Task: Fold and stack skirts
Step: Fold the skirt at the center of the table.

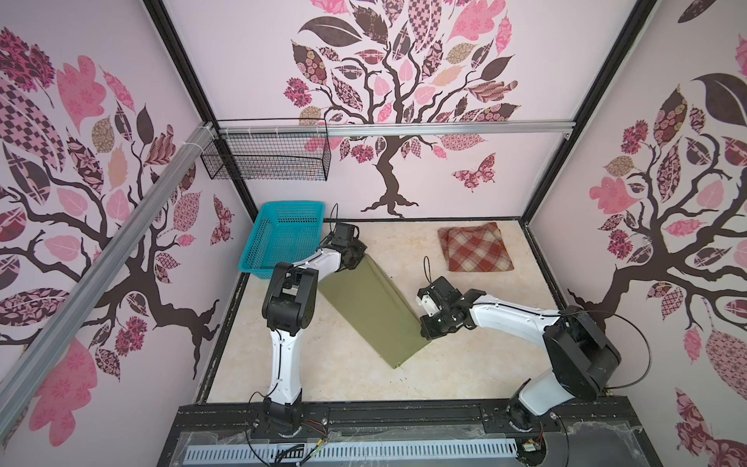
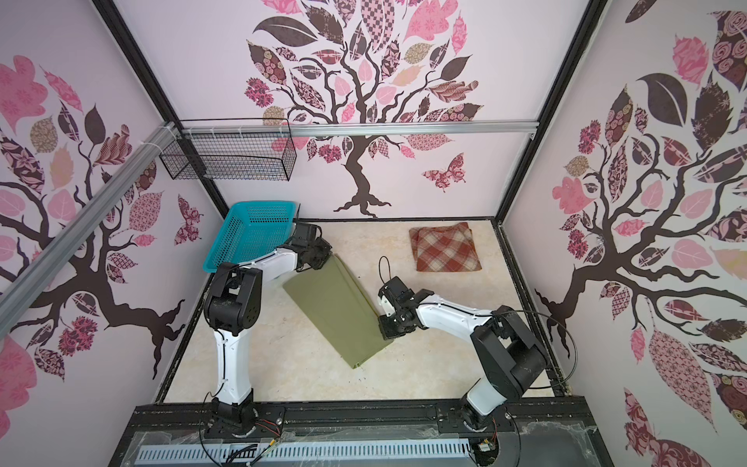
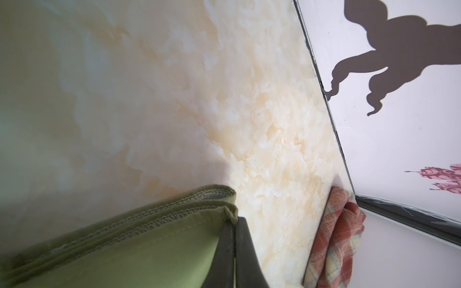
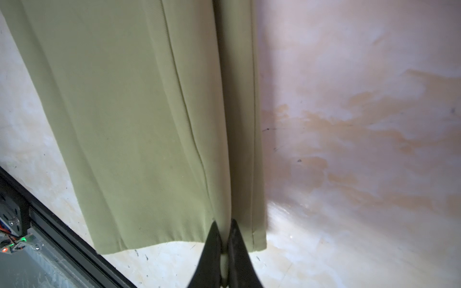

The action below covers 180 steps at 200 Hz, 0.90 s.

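The olive-green skirt (image 1: 368, 307) (image 2: 335, 311) lies folded into a long strip, running diagonally across the marble table from far left to near right. My left gripper (image 1: 355, 258) (image 3: 235, 219) is shut on the strip's far corner, where stitched hem layers (image 3: 149, 244) show. Along the near right edge my right gripper (image 1: 428, 331) (image 4: 224, 223) pinches a raised fold of the same skirt (image 4: 124, 124), its fingers close together with cloth between them. The rust-red and cream plaid skirt (image 1: 477, 247) (image 2: 444, 247) (image 3: 334, 244) rests folded at the far right corner, apart from both grippers.
A turquoise plastic basket (image 1: 283, 238) (image 2: 250, 238) stands at the far left, just behind my left wrist. A black wire basket (image 1: 266, 157) hangs on the back rail. Walls close in three sides of the table (image 1: 323, 364), and a black rail runs along the front.
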Tool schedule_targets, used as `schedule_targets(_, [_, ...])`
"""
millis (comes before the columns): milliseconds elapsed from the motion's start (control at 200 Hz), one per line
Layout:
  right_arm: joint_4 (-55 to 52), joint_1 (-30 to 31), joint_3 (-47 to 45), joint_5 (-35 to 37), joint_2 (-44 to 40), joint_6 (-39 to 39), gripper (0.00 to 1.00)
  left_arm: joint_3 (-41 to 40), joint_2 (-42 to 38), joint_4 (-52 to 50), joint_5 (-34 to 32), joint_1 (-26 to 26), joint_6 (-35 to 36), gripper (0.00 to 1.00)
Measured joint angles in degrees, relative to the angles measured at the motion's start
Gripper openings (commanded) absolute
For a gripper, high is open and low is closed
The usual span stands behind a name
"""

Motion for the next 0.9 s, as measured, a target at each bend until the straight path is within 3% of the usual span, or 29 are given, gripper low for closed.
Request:
schedule_targets(65, [0.11,0.0,0.0,0.39,0.0,0.17,0.26,0.0,0.0,1.01,0.72,-0.09,-0.15,0.01])
schedule_targets(170, [0.24,0.0,0.0,1.33,-0.04,0.76,0.41,-0.04,-0.02,3.54,1.88,-0.11,-0.2,0.24])
schedule_targets(355, [0.11,0.0,0.0,3.19,-1.25,1.07,0.5,-1.79,-1.95,8.68,4.0,-0.11,0.57,0.36])
schedule_targets(460, [0.07,0.0,0.0,3.65,-3.98,1.11,0.5,-4.39,-5.29,10.08,5.16,0.15,1.68,0.33])
schedule_targets(595, [0.39,0.02,0.02,3.13,-7.1,1.73,0.38,-7.08,-9.9,9.7,6.58,0.68,3.8,0.18])
schedule_targets(765, [2.54,0.48,-0.09,1.11,-8.17,3.37,0.0,-12.7,-14.67,7.04,7.34,1.03,7.3,0.13])
schedule_targets(900, [5.25,0.79,-1.31,-0.85,-7.98,4.22,0.0,-16.63,-16.17,2.36,7.23,1.03,10.58,0.11])
